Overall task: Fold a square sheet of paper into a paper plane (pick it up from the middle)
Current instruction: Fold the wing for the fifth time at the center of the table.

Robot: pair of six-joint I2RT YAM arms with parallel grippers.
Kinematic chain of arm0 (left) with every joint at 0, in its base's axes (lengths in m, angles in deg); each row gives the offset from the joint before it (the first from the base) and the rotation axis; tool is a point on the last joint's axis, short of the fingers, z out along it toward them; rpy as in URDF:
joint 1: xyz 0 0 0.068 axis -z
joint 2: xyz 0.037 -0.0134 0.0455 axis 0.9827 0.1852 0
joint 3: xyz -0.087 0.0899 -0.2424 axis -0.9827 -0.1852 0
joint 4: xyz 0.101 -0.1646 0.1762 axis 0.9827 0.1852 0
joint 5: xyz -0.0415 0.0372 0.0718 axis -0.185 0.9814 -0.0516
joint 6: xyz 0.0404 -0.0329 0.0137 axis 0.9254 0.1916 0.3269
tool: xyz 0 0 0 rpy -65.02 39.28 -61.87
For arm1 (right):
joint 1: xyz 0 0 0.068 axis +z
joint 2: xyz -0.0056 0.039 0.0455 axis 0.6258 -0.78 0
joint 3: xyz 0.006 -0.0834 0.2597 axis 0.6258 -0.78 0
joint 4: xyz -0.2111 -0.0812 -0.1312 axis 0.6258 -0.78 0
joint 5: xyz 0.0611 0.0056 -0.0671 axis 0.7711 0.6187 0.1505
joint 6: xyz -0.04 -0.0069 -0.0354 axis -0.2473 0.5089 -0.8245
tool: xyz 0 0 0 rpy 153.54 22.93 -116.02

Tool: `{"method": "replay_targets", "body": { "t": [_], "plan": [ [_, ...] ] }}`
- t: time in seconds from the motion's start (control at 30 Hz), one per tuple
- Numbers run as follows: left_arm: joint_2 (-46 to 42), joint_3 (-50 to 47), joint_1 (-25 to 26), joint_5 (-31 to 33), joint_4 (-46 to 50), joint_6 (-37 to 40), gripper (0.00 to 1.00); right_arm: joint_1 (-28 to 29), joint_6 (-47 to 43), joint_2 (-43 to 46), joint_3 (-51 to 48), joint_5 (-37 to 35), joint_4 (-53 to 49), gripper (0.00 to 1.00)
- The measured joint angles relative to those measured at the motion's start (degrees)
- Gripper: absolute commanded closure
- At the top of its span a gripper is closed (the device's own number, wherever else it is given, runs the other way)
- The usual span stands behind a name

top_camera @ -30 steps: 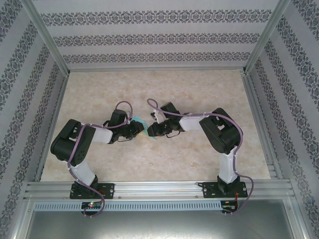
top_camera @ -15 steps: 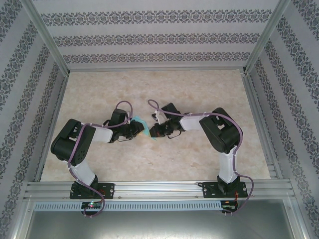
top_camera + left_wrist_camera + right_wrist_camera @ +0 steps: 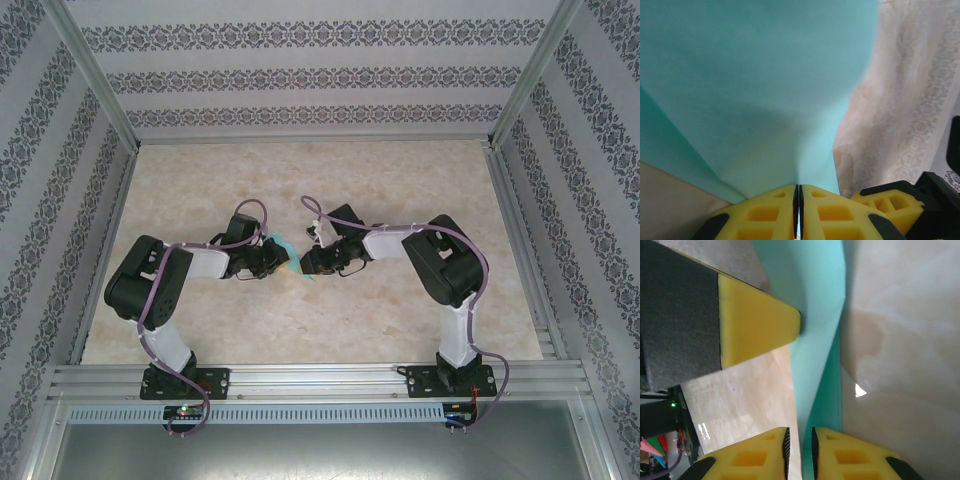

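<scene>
my left gripper (image 3: pixel 798 210) pinches the square sheet of paper (image 3: pixel 755 90) mid-worktop (image 3: pixel 400 180) between both arms, my right gripper (image 3: pixel 800 450) narrowly parted around its edge, so a crooked pull could tear it

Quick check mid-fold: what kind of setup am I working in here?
Probably an enclosed tabletop robot test cell: aluminium frame rails, wallpaper-patterned walls, a marble-look tabletop, and the left gripper pinching the square sheet of paper.
</scene>
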Motion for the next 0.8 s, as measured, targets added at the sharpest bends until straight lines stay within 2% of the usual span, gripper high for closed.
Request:
{"method": "replay_targets", "body": {
  "t": [0.27, 0.43, 0.6, 0.77, 0.8],
  "plan": [
    [1.2, 2.9, 0.1, 0.7, 3.6, 0.4, 0.87, -0.6, -5.4, 0.7, 1.0, -1.3, -5.6, 0.78],
    [1.7, 3.9, 0.1, 0.7, 4.7, 0.5, 0.87, -0.7, -7.5, 0.7, 1.9, -2.1, -7.9, 0.86],
    [1.8, 4.5, 0.2, 1.1, 5.8, 0.6, 0.87, -0.8, -7.7, 0.6, 2.1, -3.2, -9.1, 0.87],
    [1.9, 4.8, 0.2, 1.3, 6.3, 0.8, 0.87, -0.7, -6.8, 1.4, 2.1, -3.6, -9.0, 0.7],
    [1.9, 4.9, 0.2, 1.3, 6.4, 0.9, 0.88, -0.7, -6.2, 2.3, 1.8, -3.9, -8.8, 0.7]
  ]
}}
